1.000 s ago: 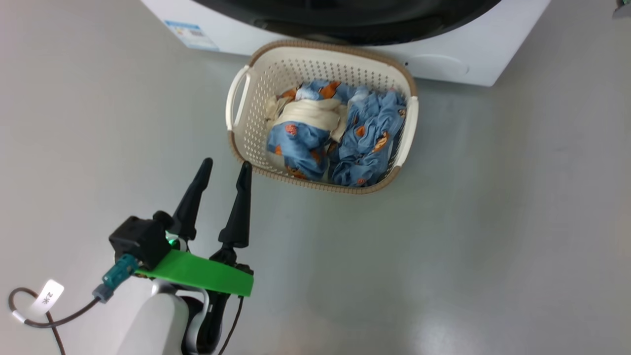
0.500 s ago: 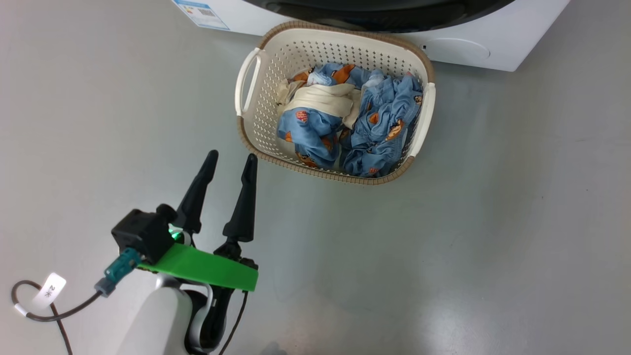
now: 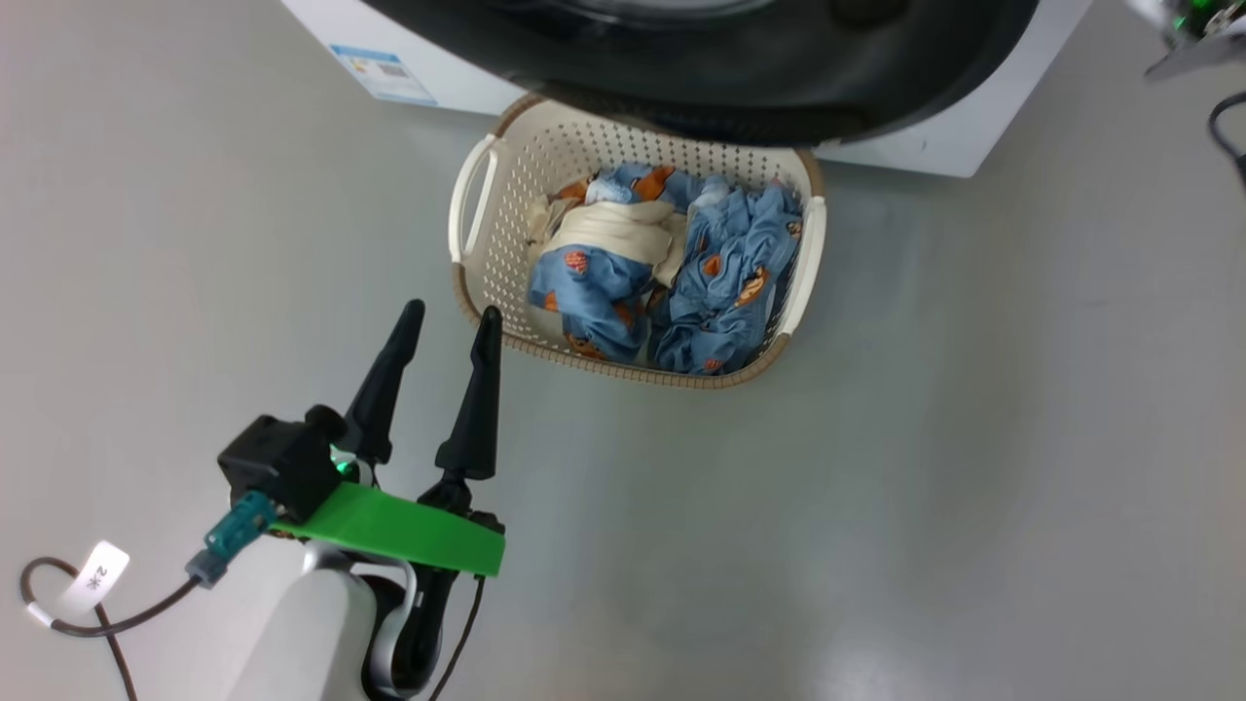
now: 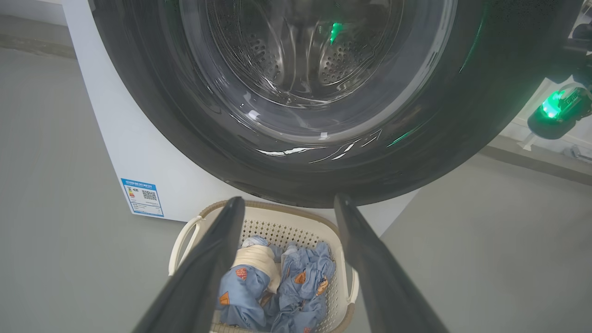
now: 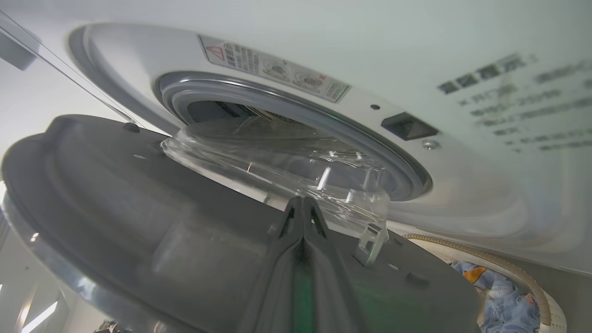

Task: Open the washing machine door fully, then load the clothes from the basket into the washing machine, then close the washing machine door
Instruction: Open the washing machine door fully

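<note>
"2" on white cable tag (image 3: 94, 581)

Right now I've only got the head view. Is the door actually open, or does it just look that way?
Observer: Open partway. In the right wrist view the door stands out from the washer, its glass bowl tilted away from the opening.
Operator: What's the right gripper doing?
Observer: The right gripper is shut, tips at the door's inner side beside the bowl.
Operator: Anything in the drum?
Observer: Through the glass in the left wrist view, the drum looks bare.
</note>
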### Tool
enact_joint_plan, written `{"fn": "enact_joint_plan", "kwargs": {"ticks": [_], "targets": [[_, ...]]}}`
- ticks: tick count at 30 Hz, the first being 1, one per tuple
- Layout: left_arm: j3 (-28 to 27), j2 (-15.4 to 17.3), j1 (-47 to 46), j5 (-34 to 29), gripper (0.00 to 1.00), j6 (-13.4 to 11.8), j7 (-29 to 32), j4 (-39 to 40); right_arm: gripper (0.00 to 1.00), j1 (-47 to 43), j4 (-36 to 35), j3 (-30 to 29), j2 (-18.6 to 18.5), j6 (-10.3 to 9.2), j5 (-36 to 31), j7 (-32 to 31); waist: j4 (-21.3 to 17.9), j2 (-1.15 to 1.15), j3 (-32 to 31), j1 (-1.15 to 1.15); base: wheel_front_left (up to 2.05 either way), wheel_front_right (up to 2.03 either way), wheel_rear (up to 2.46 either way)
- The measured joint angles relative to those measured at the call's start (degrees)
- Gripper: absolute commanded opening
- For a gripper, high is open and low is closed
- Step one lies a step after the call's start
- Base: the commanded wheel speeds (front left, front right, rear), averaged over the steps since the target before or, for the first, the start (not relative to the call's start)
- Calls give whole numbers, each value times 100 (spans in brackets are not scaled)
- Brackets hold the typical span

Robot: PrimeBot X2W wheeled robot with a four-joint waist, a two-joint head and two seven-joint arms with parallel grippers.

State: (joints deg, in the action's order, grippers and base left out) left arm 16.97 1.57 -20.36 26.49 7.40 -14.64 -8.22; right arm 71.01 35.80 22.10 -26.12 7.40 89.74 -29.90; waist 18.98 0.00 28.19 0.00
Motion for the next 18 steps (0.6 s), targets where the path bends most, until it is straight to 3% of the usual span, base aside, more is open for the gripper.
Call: {"fn": "enact_joint_plan", "kwargs": {"ticks": [18], "targets": [[-149,4,407,-222,100,0,0,-118,0,-1266,-694,506,364,0,38,-381,-271,0,-710,0,0,0,0]]}}
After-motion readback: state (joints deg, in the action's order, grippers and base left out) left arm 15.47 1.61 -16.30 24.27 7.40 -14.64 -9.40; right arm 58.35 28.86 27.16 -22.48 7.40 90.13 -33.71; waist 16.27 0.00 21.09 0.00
